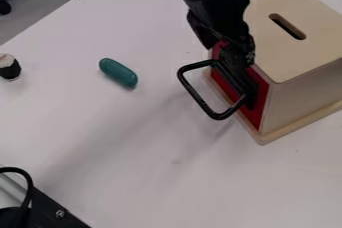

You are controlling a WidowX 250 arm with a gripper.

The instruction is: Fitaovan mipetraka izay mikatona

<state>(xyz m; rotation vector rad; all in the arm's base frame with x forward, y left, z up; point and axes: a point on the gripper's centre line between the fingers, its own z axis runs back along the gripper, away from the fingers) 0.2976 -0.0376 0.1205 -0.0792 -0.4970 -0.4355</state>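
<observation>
The black gripper (242,84) hangs at the red front panel (260,92) of a light wooden box (300,32) at the upper right. Its lower end overlaps the panel, covering much of it; whether they touch I cannot tell. A black rounded loop (192,92), like a handle, sticks out to the left from the same spot. The gripper overlaps the loop's right side, and how the loop is attached is hidden. The box stands upright with a dark slot in its top.
A green capsule-shaped object (119,73) lies on the white table (133,147) left of the box. A small black and pale cylinder (9,67) stands at the left edge. Black and metal equipment (47,212) with a cable occupies the lower left corner.
</observation>
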